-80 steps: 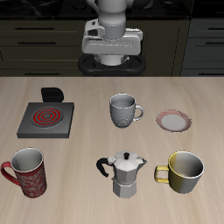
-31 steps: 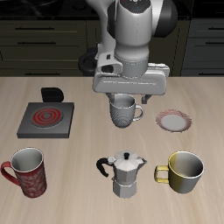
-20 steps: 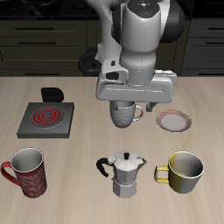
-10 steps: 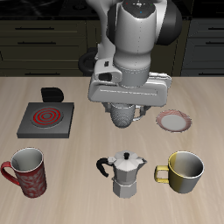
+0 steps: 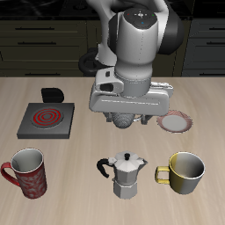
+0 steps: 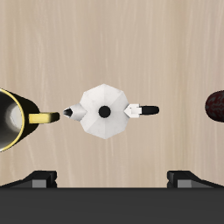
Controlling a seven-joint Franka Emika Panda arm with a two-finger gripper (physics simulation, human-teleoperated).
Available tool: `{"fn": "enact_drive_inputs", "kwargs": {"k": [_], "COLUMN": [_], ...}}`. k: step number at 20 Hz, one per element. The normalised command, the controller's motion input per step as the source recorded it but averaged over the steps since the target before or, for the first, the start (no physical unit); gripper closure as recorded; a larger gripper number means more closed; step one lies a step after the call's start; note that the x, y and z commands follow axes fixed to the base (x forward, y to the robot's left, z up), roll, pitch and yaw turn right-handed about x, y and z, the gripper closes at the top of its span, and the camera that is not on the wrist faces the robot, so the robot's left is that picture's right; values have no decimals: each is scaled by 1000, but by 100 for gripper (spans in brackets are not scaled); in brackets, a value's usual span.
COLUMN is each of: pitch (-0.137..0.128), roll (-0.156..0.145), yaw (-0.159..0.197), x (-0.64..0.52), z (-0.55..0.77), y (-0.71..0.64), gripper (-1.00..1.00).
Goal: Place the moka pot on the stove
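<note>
Gripper [image 5: 128, 122] hanging above table [image 5: 88, 185], jaws spread wide, holding nothing. Moka pot [image 5: 128, 174] standing upright near table's front edge, between red mug [image 5: 27, 171] and yellow mug [image 5: 185, 173]. Stove [image 5: 46, 119] sitting well apart, farther back.

I am working in a kitchen, rendered in simulation. Behind me runs a row of dark cabinets [image 5: 39, 44] with drawer fronts and slim bar handles, the sort fitted under a kitchen counter. In front of them is my bench [image 5: 79, 189], a pale wood-grain top like a worktop. What stands on it is all kitchenware: a small stove [image 5: 45, 119] with red spiral rings, a silver moka pot [image 5: 128, 174], a red patterned mug [image 5: 26, 171], a yellow mug [image 5: 185, 172], a pink-rimmed plate [image 5: 178, 122], and a grey mug [image 5: 128, 118] partly hidden by my arm. My wrist view shows the same pale wood under the moka pot [image 6: 105, 111].
</note>
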Motion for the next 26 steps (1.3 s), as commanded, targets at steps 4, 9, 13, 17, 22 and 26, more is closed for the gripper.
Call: {"fn": "enact_drive_inputs", "kwargs": {"k": [4, 9, 13, 17, 22, 26], "pitch": [18, 21, 23, 6, 10, 13], "roll": [48, 10, -3, -3, -11, -1], "yaw": [21, 2, 11, -3, 0, 17], "x": [93, 37, 45, 44, 46, 65], "z": [-239, -222, -266, -137, -146, -184], "y": [71, 84, 8, -63, -78, 8], "gripper": [-100, -100, -100, -100, -100, -100]}}
